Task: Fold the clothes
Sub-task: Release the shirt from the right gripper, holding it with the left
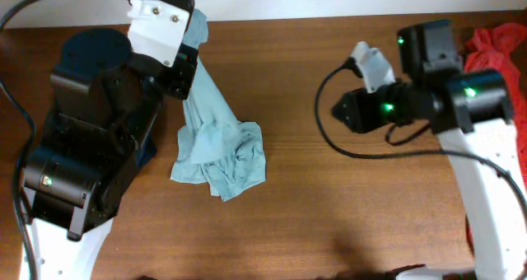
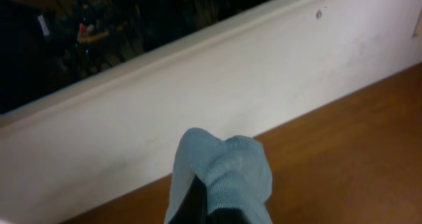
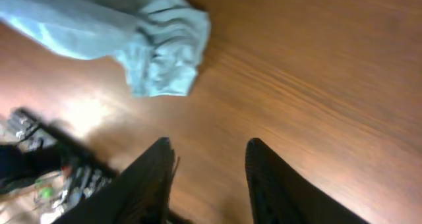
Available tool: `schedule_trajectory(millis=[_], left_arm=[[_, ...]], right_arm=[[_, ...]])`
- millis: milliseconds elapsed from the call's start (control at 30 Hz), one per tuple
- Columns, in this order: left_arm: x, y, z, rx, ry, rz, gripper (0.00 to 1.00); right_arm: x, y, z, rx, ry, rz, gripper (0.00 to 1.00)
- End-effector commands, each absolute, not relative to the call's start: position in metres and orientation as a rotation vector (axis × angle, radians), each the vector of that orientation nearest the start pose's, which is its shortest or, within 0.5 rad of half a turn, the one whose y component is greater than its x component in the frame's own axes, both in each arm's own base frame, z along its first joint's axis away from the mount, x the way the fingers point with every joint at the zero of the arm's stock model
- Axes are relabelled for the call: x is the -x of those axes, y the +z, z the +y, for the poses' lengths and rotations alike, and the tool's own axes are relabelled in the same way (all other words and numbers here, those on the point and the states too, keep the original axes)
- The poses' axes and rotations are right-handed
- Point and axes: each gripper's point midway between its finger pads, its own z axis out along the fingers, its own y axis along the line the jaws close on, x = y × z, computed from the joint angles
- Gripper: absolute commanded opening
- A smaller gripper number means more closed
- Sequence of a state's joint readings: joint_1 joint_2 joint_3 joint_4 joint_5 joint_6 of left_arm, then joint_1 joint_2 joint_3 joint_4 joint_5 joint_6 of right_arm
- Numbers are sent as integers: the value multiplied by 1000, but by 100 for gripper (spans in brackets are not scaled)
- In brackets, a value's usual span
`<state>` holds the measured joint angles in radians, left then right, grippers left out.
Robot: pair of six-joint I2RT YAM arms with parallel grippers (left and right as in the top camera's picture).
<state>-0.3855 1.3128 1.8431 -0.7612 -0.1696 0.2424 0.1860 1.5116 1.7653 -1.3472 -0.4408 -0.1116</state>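
Your right gripper (image 3: pixel 211 174) is hanging high over the table's (image 1: pixel 346 222) right half, jaws standing part-way apart with nothing between them. Over the table's left half, your left gripper (image 2: pixel 211 207) is pinching a bunched end of the shirt (image 1: pixel 221 152), jaws tight on the cloth. It is holding that end up toward the table's far edge, while the rest is lying in a crumpled heap left of the table's middle.

By the look of it, you are spreading the shirt out before any fold. To do that well, be looking for a second corner or hem on the heap, taking it with the right gripper at a single layer. Then draw the two grips apart so the cloth is lying flat and untwisted. Thin cloth like this is likely to bunch and slip, so keep the pull slow and low.

You are not seeing neck, sleeves or hem apart in the heap. Cloth is covering the left fingertips, so how much is pinched is unclear. Red cloth (image 1: pixel 494 41) at the table's right edge is running out of frame. One dark patch under the left arm is too shadowed to name.
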Motion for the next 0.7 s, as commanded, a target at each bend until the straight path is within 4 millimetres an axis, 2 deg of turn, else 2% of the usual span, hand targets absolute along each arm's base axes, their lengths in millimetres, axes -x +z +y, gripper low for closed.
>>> schedule_trajectory(millis=[0, 167, 267, 467, 667], left_arm=[[-348, 516, -106, -391, 48, 1668, 0], [-349, 535, -102, -365, 74, 1598, 0], [-347, 546, -100, -351, 77, 1567, 0], [-335, 581, -95, -336, 88, 1470, 0], [-320, 608, -90, -322, 95, 1402, 0]], right_arm=[[-304, 292, 174, 783, 824, 2477, 46], [-308, 273, 207, 1008, 853, 2414, 53], [-312, 269, 224, 1123, 849, 2329, 54], [-332, 263, 245, 1180, 842, 2230, 54], [-314, 276, 272, 1294, 1139, 2036, 56]])
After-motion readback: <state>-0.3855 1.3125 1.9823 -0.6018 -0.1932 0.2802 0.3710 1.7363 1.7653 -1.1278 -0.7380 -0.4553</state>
